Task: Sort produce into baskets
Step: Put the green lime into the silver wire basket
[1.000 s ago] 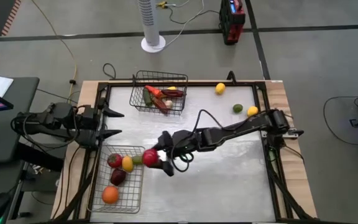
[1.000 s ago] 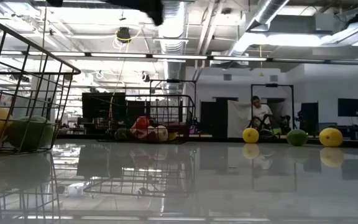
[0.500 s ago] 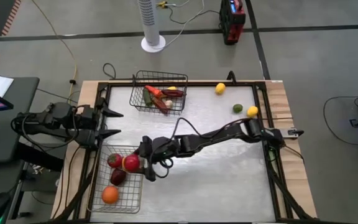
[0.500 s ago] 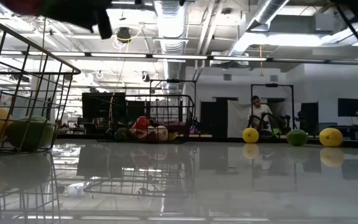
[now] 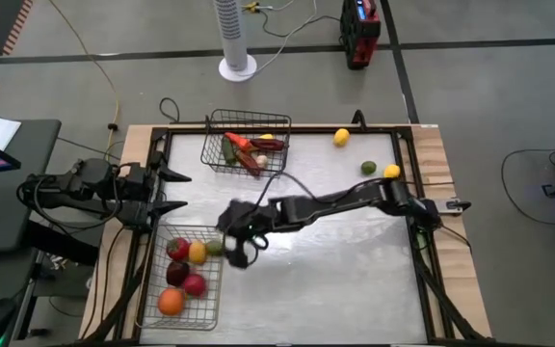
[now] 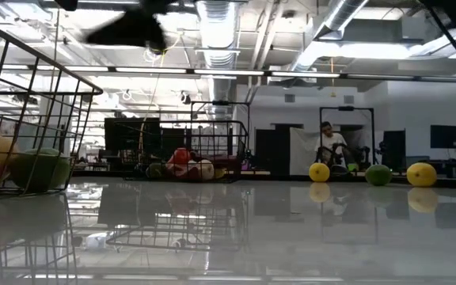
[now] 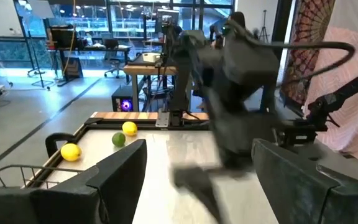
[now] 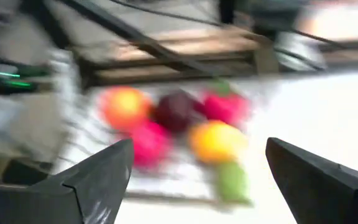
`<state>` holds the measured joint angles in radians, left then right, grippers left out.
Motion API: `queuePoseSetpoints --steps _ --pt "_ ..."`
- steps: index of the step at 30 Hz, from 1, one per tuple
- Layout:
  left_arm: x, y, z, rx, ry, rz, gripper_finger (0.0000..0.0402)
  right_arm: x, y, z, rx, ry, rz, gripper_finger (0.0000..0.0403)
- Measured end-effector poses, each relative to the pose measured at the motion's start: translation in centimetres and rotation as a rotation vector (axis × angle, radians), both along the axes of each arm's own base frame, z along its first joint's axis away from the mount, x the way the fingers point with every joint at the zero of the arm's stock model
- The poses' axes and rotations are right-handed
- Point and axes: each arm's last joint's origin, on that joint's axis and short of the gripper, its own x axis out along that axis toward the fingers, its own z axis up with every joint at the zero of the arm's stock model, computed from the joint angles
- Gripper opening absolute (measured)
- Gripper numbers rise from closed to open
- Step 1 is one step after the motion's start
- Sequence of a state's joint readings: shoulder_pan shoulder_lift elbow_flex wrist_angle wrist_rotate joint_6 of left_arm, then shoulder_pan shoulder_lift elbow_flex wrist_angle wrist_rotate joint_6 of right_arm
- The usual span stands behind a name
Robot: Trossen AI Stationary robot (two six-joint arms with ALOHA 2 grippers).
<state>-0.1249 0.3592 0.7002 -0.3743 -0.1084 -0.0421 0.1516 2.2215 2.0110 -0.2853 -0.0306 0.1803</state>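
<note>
The right arm reaches across the table [image 5: 335,260], its fingers [image 8: 92,180] spread wide and holding nothing, the right gripper [image 5: 237,239] hanging just beside the near basket [image 5: 152,306]. Just past the open fingers, inside that basket, lie a red tomato [image 5: 195,284], a second red fruit [image 5: 177,249], a yellow lemon [image 5: 198,253], a dark purple fruit [image 5: 176,274], an orange [image 5: 171,302] and a green lime [image 5: 214,247] at the basket's edge closest to the gripper. The far basket [image 5: 279,120], well apart from the fingers, holds a carrot [image 5: 238,142] and other long red and dark vegetables. Three loose fruits sit well behind the right arm near the table's far corner: a lemon [image 5: 341,137], a lime [image 5: 368,168] and another lemon [image 5: 391,173]. The left gripper [image 5: 176,191] waits at the table's left edge, beside the near basket, its fingers [image 7: 98,186] spread apart and empty. A person [image 6: 331,146] is visible in the room beyond the table.
</note>
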Motion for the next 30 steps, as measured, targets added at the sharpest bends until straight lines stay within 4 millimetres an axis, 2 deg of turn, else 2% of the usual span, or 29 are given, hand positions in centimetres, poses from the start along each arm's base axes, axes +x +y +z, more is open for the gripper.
queuePoseSetpoints --steps 9,17,22,27,30 --pt "0.0 0.0 -0.2 -0.006 0.018 -0.009 0.0279 -5.4 -2.8 2.1 -0.295 0.347 -0.355 0.0379" --pt "0.0 0.0 -0.3 -0.012 0.026 -0.008 0.0279 -9.7 -7.3 0.1 -0.348 0.521 -0.531 0.0372" --pt "0.0 0.1 -0.2 -0.001 0.023 0.018 0.0279 -13.5 -10.7 -1.8 -0.296 0.475 -0.638 0.0372" --pt "0.0 0.1 -0.2 0.008 0.022 0.032 0.0279 -17.2 -13.5 -2.0 -0.213 0.338 -0.767 0.0372" --pt "0.0 0.1 -0.2 0.008 0.021 0.032 0.0279 -19.3 -15.0 -2.1 -0.184 0.328 -0.841 0.0372"
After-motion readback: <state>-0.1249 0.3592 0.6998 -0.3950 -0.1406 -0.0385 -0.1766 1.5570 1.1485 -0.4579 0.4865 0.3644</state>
